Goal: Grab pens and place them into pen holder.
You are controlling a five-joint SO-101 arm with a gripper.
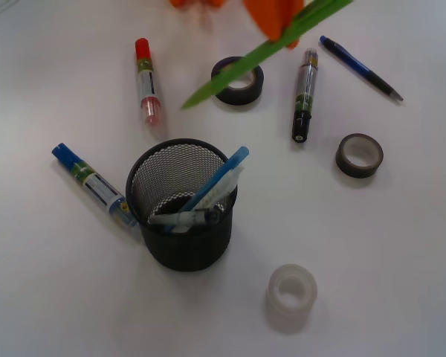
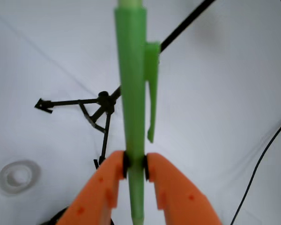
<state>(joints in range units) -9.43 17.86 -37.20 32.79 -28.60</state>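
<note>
My orange gripper (image 1: 286,30) is shut on the bright green pen (image 1: 260,53), which hangs tilted in the air above the table's far side, its low end toward the black tape roll. In the wrist view the green pen (image 2: 132,93) runs upright between the two black pads (image 2: 125,166) of the gripper (image 2: 135,168). The black mesh pen holder (image 1: 181,204) stands in the middle front with a light blue pen (image 1: 221,177), a clear-white pen and a silver one inside. A dark blue pen (image 1: 359,67) lies on the table at the far right.
Thick markers lie about: red-capped (image 1: 146,80), blue-capped (image 1: 91,183) and black-capped (image 1: 305,94). A black tape roll (image 1: 238,80), a grey-brown roll (image 1: 359,155) and a translucent roll (image 1: 291,292) sit on the white table. A black cable (image 2: 260,164) shows in the wrist view.
</note>
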